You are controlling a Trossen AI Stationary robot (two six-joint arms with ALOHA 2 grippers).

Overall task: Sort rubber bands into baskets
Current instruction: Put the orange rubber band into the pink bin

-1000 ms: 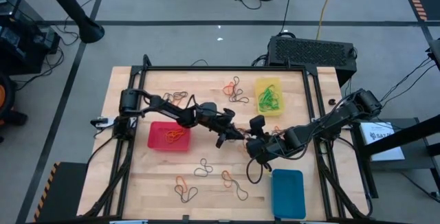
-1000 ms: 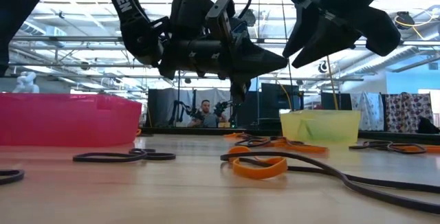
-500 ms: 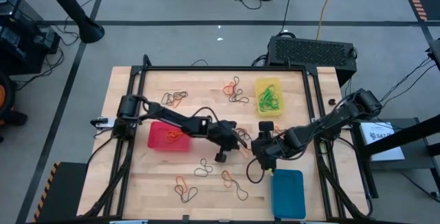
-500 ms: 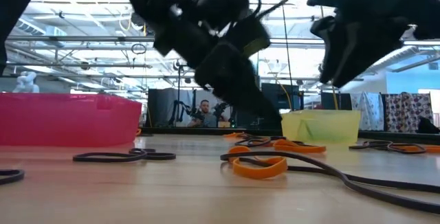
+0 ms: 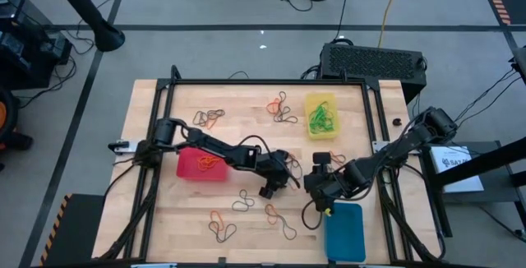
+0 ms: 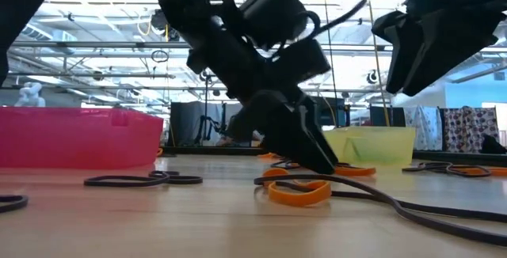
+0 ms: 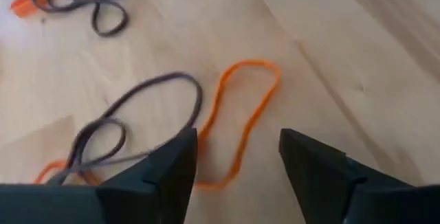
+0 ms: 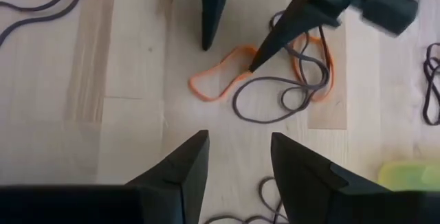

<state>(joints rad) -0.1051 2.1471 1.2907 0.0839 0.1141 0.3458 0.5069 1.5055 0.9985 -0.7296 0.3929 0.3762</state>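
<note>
My left gripper [image 7: 237, 148] is open and slants down to the table's middle. Its fingertips stand on either side of an orange rubber band [image 7: 240, 117] that lies flat beside a dark band [image 7: 137, 110]. The right wrist view shows the same orange band [image 8: 218, 73] between those fingers. My right gripper [image 8: 237, 148] hovers open just right of it, above the wood, with nothing between its fingers. The red basket [image 5: 187, 169] holds orange bands. The yellow basket [image 5: 321, 103] holds green ones. The blue basket [image 5: 343, 231] stands at the near right. My left gripper's fingers [image 8: 265, 49] come slanting down from the table's left, one on each side of the orange band's end [image 8: 237, 62]. One tip is right at the band. Whether it touches the band I cannot tell.
Loose bands lie in clumps at the far left [image 5: 209, 118], far middle [image 5: 281, 108] and near middle [image 5: 222, 225]. A dark rubber band lies on the near wood. The two grippers stand close together at the table's middle.
My left gripper has gone toward the table's near edge and a little right, tipped from level to nose-down, and come down to the wood at the orange band. My right gripper has drawn back a little toward the near right.
</note>
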